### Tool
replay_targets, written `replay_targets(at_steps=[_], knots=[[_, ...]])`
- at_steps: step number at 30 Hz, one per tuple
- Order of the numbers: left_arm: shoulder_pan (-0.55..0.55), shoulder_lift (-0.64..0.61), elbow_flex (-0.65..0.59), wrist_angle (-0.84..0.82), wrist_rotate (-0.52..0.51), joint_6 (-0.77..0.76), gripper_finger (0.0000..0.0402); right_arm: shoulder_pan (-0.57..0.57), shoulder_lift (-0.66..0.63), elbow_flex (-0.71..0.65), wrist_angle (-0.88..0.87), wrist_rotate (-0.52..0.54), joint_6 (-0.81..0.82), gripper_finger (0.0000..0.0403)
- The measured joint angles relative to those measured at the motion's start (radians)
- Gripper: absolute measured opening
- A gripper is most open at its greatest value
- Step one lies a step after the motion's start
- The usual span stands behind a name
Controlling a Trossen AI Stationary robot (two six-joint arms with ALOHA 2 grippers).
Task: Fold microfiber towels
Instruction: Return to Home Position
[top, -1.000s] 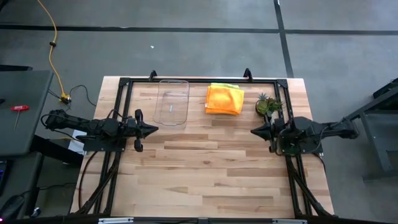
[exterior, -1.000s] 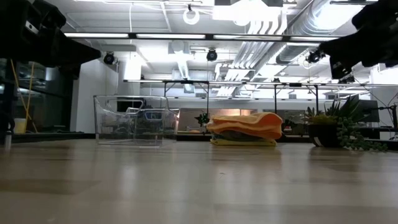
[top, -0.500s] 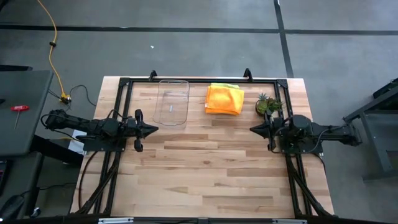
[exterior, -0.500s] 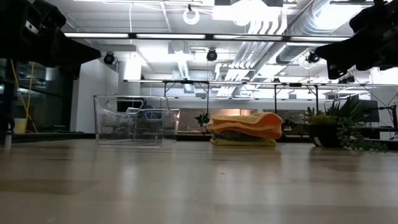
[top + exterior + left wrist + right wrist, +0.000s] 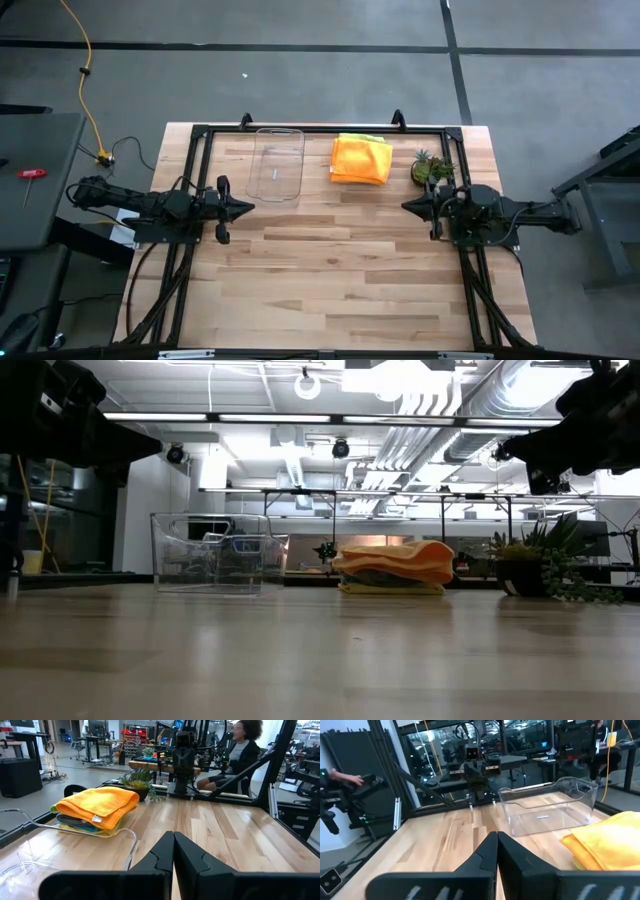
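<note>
The wooden table (image 5: 330, 280) fills the high view's centre. The microfiber towels (image 5: 361, 159) lie stacked at upper centre, orange on top, apparently teal and yellow beneath. At mid-left the left gripper (image 5: 250, 208) and at mid-right the right gripper (image 5: 405, 209) hover, fingers pressed together.

From above, the orange towel (image 5: 361, 160) hides the rest of the stack from us, but for a thin yellow-green strip (image 5: 360, 137) along its far edge; we cannot tell which towel that is. In the left wrist view only edges of the teal towel (image 5: 84, 826) and the yellow towel (image 5: 102, 833) peek out beneath. The right wrist view cuts the orange towel off at the picture's edge.
</note>
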Motion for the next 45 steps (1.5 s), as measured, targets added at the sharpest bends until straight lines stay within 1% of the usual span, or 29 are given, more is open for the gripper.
replay_targets(at_steps=[16, 19, 23, 45], knots=[[0.000, -0.007, 0.000, -0.003, 0.003, 0.000, 0.0000, 0.000, -0.006, 0.000, -0.001, 0.000, 0.022, 0.0000], [0.000, -0.037, 0.000, -0.003, 0.005, 0.000, 0.0000, 0.000, -0.006, 0.000, -0.001, 0.000, 0.021, 0.0000], [0.000, -0.119, 0.000, -0.002, 0.007, 0.000, 0.0000, 0.000, -0.006, 0.000, 0.003, 0.000, 0.022, 0.0000], [0.002, -0.116, 0.000, -0.001, 0.010, 0.000, 0.0000, 0.000, 0.000, -0.001, 0.006, 0.002, 0.021, 0.0000]])
